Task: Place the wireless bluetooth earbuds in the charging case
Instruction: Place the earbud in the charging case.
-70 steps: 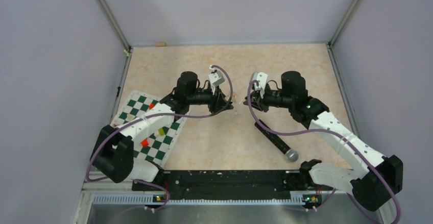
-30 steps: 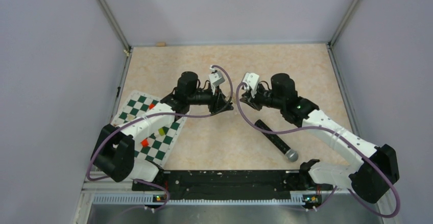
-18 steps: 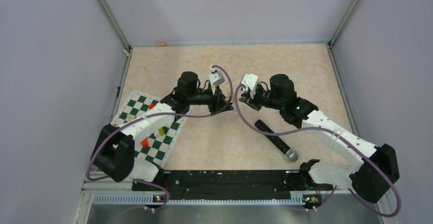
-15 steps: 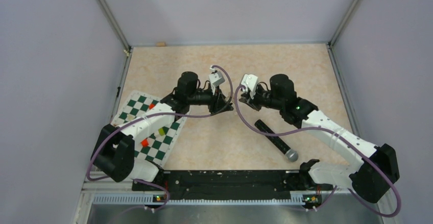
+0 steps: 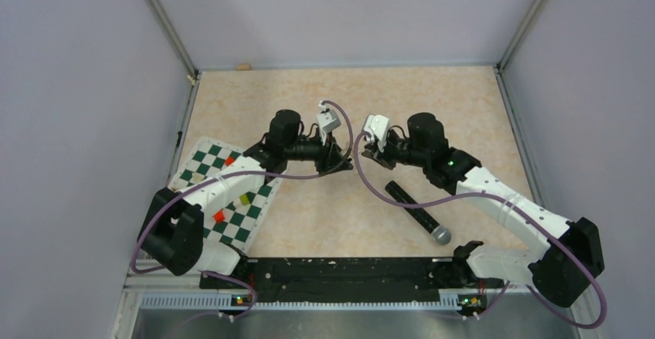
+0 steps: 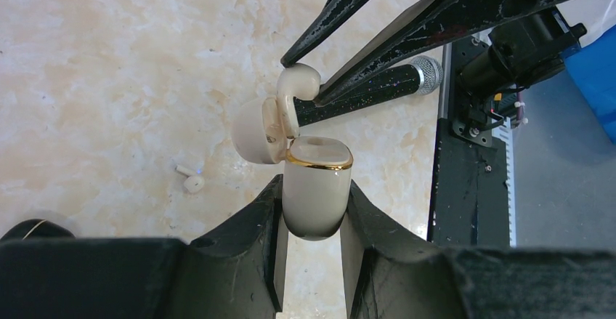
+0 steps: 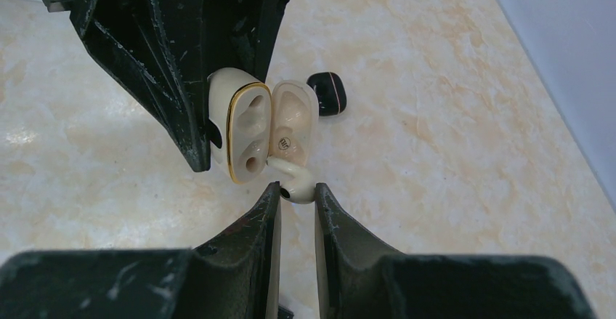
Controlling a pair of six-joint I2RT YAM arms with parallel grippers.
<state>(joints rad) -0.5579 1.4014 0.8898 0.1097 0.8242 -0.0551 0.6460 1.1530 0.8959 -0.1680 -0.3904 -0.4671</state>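
Note:
My left gripper [image 6: 312, 186] is shut on the cream charging case [image 6: 317, 195], gold-rimmed, with its lid [image 6: 254, 131] swung open. In the right wrist view the case [image 7: 243, 126] shows two empty sockets. My right gripper [image 7: 296, 188] is shut on a whitish earbud [image 7: 296, 181], whose stem tip touches the case's rim by the lower socket. That earbud also shows in the left wrist view [image 6: 298, 81]. A second whitish earbud [image 6: 191, 181] lies on the table. A small dark bit [image 7: 327, 94] lies behind the case. In the top view both grippers meet mid-table, left [image 5: 344, 161] and right [image 5: 361, 154].
A black microphone [image 5: 417, 212] lies on the table to the near right of the grippers. A green-and-white checkered mat [image 5: 202, 161] with small coloured blocks lies at the left under the left arm. Walls close in the table on three sides.
My right gripper has moved left with the earbud, up to the case in my left gripper. In the last half second it has barely moved. The left arm has held still.

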